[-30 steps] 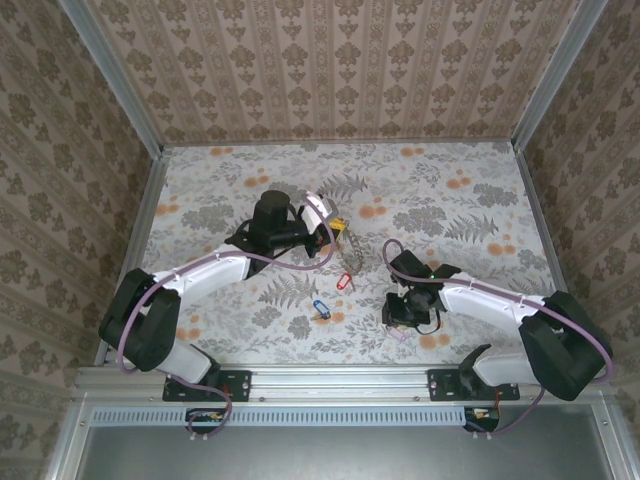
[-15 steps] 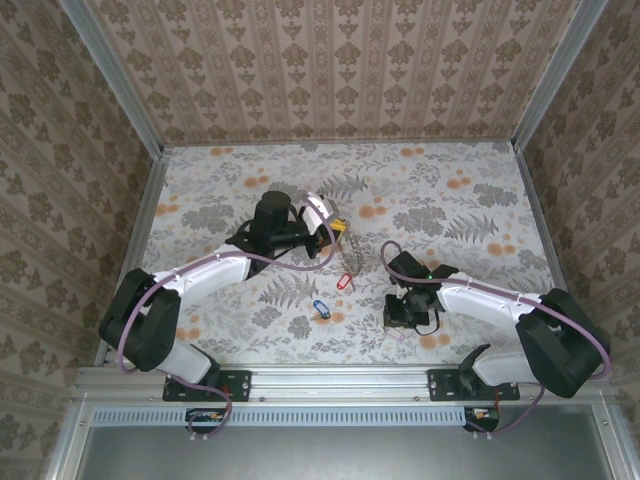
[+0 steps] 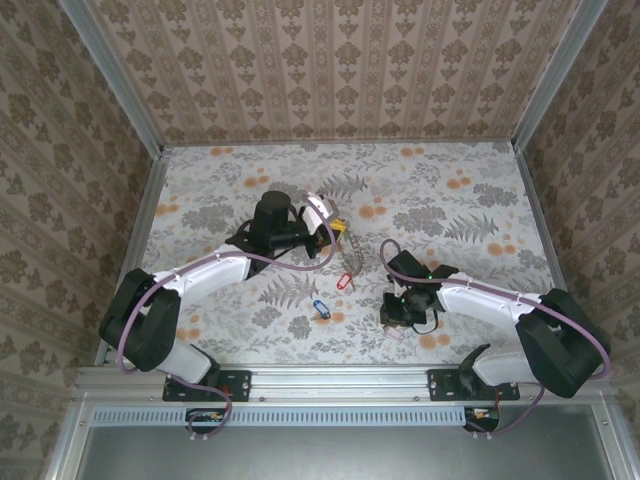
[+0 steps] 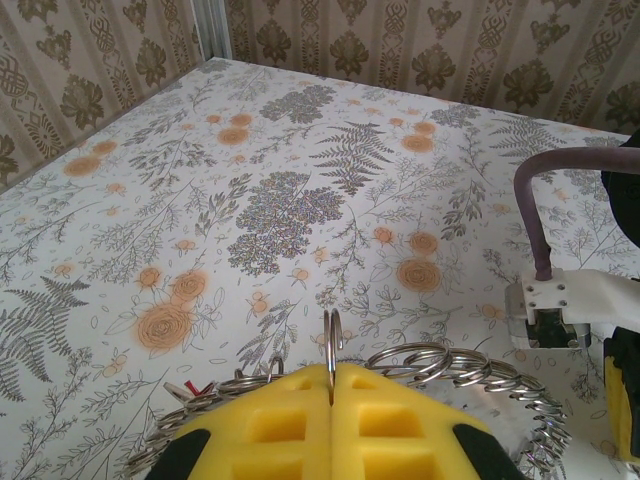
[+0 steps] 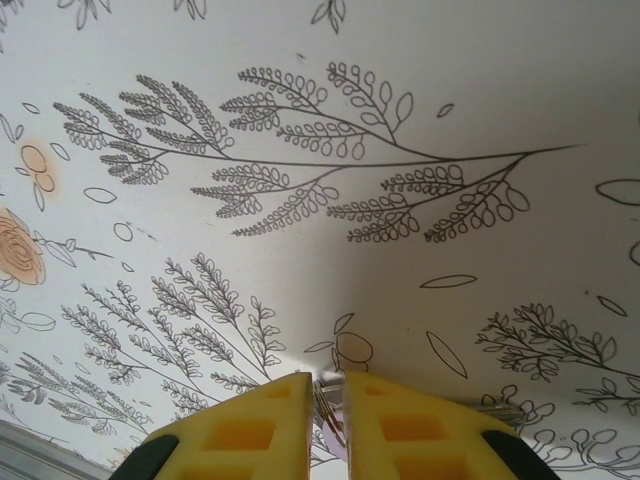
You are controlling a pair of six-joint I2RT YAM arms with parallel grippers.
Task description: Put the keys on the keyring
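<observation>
Keyring (image 4: 440, 365) pinched edge-on between the yellow pads of left gripper (image 4: 331, 372). Jaws pressed together on one upright wire loop. Remaining coils fanned out to the left and right of that loop, above floral table (image 4: 280, 200).

Red-tagged key (image 3: 345, 282) loose on the table, just on the near side of the keyring. Blue-tagged key (image 3: 320, 307) a little farther from the keyring toward the arm bases, apart from the red one.

Right gripper (image 3: 402, 316) low at the table, to the right of the keyring and nearer the bases. Jaws almost together, only a narrow slot left, nipping purple-tagged key (image 5: 330, 410): thin metal and a glimpse of lilac between the pads.
</observation>
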